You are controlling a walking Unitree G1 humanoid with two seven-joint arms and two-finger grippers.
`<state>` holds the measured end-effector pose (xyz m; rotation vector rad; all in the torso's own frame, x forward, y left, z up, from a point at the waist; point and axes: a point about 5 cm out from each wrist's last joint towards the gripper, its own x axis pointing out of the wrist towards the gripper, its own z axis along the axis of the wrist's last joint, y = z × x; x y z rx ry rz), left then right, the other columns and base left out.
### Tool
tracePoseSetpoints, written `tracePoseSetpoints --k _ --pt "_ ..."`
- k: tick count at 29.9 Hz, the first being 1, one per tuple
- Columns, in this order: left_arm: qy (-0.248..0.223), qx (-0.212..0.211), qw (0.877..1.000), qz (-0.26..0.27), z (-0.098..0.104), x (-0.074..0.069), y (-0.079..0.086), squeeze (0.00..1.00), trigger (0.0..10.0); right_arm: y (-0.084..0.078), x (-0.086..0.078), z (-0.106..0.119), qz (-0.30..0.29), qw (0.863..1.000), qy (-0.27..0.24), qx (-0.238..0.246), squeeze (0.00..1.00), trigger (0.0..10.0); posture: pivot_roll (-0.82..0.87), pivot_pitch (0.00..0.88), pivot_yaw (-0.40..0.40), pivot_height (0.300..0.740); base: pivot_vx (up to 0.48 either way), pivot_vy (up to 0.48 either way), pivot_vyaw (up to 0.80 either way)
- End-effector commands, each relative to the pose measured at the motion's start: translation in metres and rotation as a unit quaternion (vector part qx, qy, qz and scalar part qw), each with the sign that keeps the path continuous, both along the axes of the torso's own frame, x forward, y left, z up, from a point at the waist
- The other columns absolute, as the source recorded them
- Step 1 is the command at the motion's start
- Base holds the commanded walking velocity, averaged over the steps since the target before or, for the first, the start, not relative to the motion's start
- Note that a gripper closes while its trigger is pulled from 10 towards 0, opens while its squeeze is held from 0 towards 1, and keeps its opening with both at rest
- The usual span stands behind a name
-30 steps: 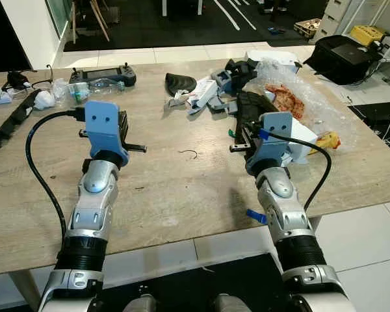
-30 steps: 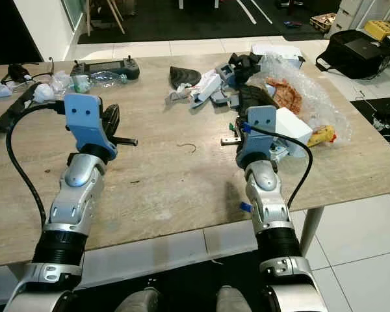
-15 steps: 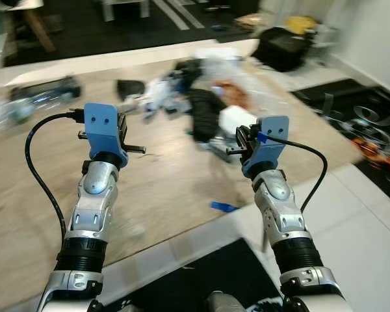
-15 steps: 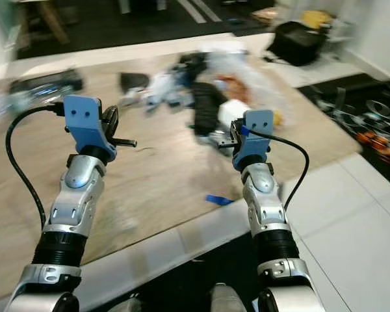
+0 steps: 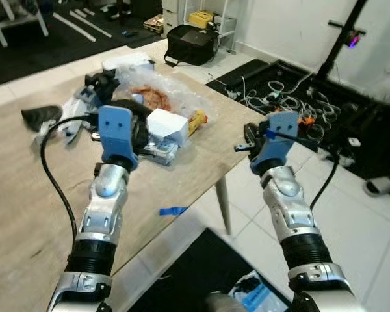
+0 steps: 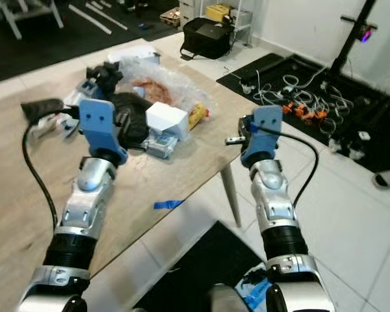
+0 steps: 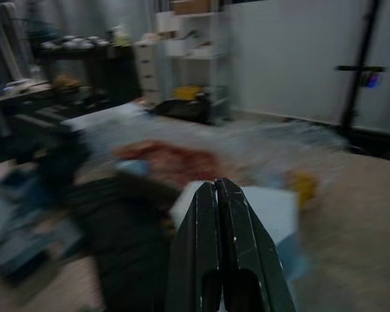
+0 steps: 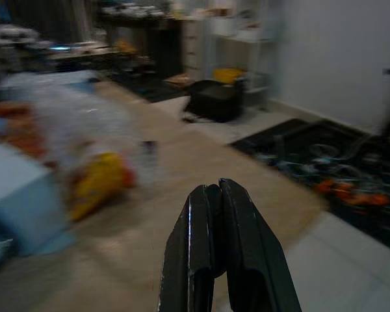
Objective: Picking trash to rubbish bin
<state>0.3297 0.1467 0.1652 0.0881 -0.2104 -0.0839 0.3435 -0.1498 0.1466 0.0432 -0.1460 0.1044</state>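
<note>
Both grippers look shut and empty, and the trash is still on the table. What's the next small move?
Probably keep turning right, away from the white box in the trash pile, with both grippers held as they are. The left gripper's fingers are pressed together with nothing between them, and the box lies just past them on the wooden table. The right gripper, also shut on nothing, is out past the table's corner, farther from the pile.
</note>
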Motion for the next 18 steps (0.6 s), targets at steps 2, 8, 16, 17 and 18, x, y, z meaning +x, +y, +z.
tracePoseSetpoints --k 2,8,16,17,18 --pt "0.01 0.015 1.0 0.002 -0.006 -0.003 0.0 0.0 10.0 0.0 -0.003 -0.006 -0.001 1.0 0.006 0.006 0.0 10.0 -0.02 0.0 -0.039 0.74 0.0 0.0 -0.8" --pt "0.018 0.017 1.0 -0.002 -0.013 -0.004 -0.004 0.0 10.0 -0.006 -0.004 -0.004 -0.008 1.0 0.004 0.003 0.0 10.0 -0.04 0.0 -0.039 0.74 0.0 0.0 -0.8" --pt "0.012 0.027 1.0 -0.001 -0.01 0.001 0.002 0.0 10.0 -0.004 -0.001 -0.003 -0.014 1.0 0.002 0.005 0.0 10.0 -0.04 0.0 -0.039 0.74 0.0 0.0 -0.8" --pt "0.012 0.027 1.0 -0.001 -0.01 0.001 0.002 0.0 10.0 -0.004 -0.001 -0.003 -0.014 1.0 0.002 0.005 0.0 10.0 -0.04 0.0 -0.039 0.74 0.0 0.0 -0.8" --pt "0.015 0.032 0.999 0.002 -0.012 0.001 0.006 0.0 10.0 -0.002 -0.001 -0.003 -0.014 1.0 0.003 0.006 0.0 10.0 -0.04 0.0 -0.038 0.74 0.0 0.0 -0.8"
